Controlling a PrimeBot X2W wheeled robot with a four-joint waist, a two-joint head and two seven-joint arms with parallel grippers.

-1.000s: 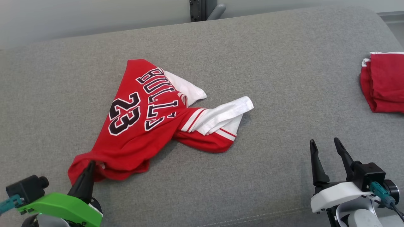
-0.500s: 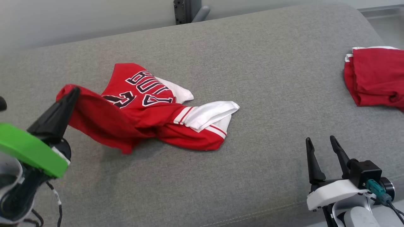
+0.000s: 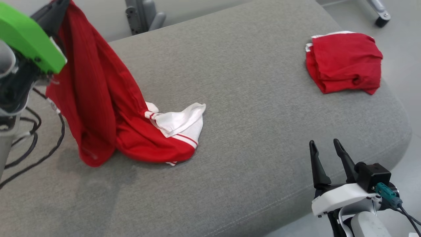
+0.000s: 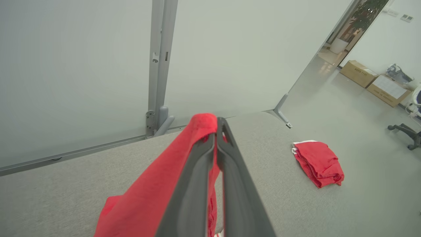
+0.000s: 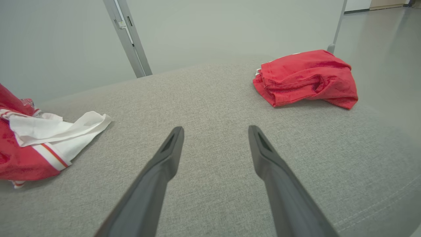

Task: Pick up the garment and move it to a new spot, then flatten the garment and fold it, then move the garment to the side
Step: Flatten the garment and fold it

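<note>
The garment is a red jersey with white, red-striped sleeves. My left gripper is shut on its red hem and holds it high at the upper left of the head view, so the cloth hangs down in a long drape. Its lower part and white sleeve still rest on the grey cushion. In the left wrist view the closed fingers pinch the red fabric. My right gripper stands open at the lower right, well clear of the jersey, with nothing between its fingers. The sleeve lies at the left of the right wrist view.
A second red garment, folded, lies at the cushion's far right corner. Black cables hang by my left arm. A metal post and pale wall stand behind the cushion. Floor lies beyond the right edge.
My left gripper has lifted the jersey's hem from the cushion to high up, pulling the cloth upright. The head camera has swung, shifting the scene. The right gripper has stayed open.
</note>
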